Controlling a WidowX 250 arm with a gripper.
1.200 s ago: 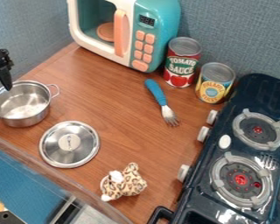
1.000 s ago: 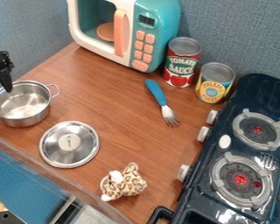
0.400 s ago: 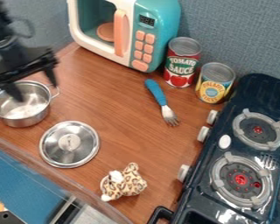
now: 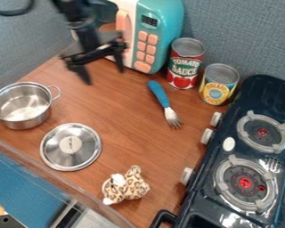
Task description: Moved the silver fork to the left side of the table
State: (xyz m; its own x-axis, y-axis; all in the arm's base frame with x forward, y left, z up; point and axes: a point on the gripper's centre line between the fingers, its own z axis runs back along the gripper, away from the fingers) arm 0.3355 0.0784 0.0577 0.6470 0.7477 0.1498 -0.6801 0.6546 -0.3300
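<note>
At upper left, gripper (image 4: 105,77): released, I see its fingers spread.
Above right of center, blue-handled fork (image 4: 159,94): on the tabletop (image 4: 124,111) (tines lowermost).

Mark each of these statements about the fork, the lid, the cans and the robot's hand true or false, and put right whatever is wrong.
1. The fork has a blue handle. True.
2. The lid covers the pot. False: it lies beside the pot, on the table.
3. The hand is open. True.
4. The hand grips the fork. False: the fork lies on the table, apart from the hand.
5. Both cans stand upright. True.
</note>
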